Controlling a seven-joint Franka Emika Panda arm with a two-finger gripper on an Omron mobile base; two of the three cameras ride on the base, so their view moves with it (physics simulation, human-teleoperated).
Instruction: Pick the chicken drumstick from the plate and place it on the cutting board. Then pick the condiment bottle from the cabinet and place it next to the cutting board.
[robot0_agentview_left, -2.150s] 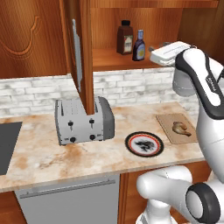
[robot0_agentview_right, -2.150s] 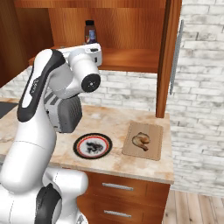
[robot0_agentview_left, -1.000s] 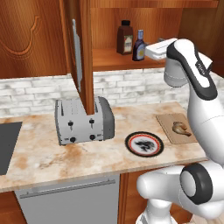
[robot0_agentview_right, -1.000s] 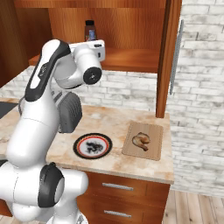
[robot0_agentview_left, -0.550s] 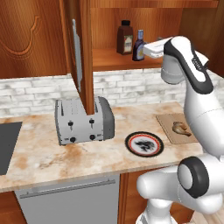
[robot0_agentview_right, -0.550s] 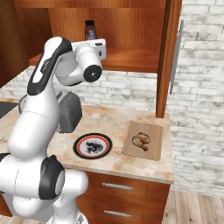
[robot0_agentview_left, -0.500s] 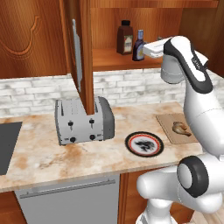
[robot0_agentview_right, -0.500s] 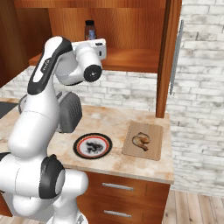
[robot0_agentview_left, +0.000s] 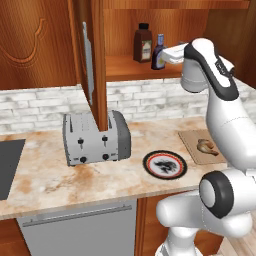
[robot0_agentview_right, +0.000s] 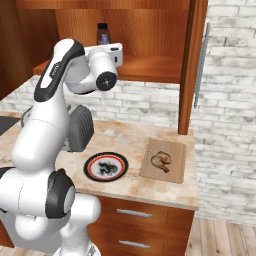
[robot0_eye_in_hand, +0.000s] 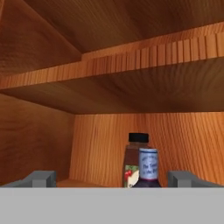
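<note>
The gripper has moved closer into the cabinet, its fingers wide open in front of the condiment bottle, while the chicken drumstick already lies on the cutting board

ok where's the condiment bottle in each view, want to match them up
Left base view: condiment bottle on the cabinet shelf, upper centre-right, beside the white hand.
Right base view: I cannot make it out; the hand covers that spot.
Hand view: bottom centre, beyond the fingertips.
Shared landmark: the taller brown bottle close by it.
</note>
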